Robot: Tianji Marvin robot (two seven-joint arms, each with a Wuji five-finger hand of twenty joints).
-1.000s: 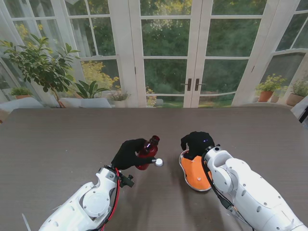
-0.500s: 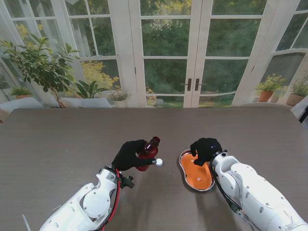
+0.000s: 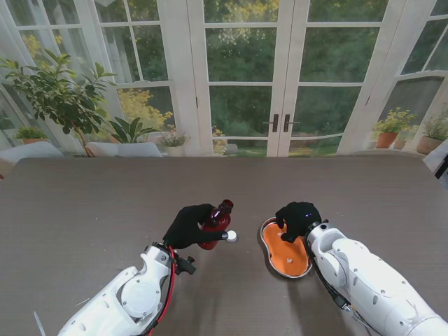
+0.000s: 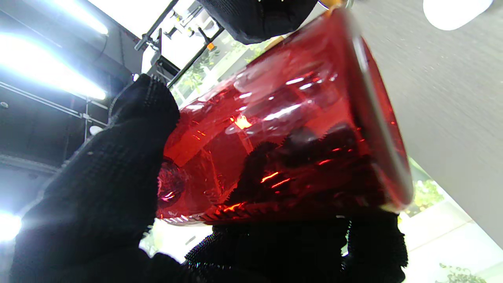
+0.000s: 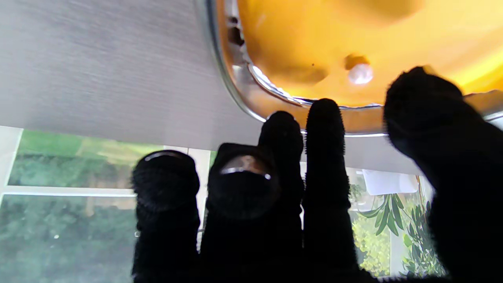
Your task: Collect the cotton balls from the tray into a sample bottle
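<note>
In the stand view my left hand (image 3: pixel 187 224) is shut on a red glass sample bottle (image 3: pixel 217 218), tilted with its mouth pointing away from me and to the right. The left wrist view shows the red bottle (image 4: pixel 283 129) held between black-gloved fingers (image 4: pixel 106 184). An orange tray (image 3: pixel 288 257) with a metal rim lies to its right. My right hand (image 3: pixel 299 217) is down at the tray's far end, fingers partly closed and holding nothing. In the right wrist view one small white cotton ball (image 5: pixel 360 73) lies in the tray (image 5: pixel 298 35) just past my fingertips (image 5: pixel 324 118).
A small white round object (image 3: pixel 230 236) lies on the dark wood-grain table (image 3: pixel 84 203) right beside the bottle; it also shows as a white round object (image 4: pixel 452 11) in the left wrist view. Windows and potted plants stand beyond the table's far edge.
A second ago my right hand was over the tray's left side. It then shifted right and down, uncovering most of the tray. The left hand and bottle have not moved.
</note>
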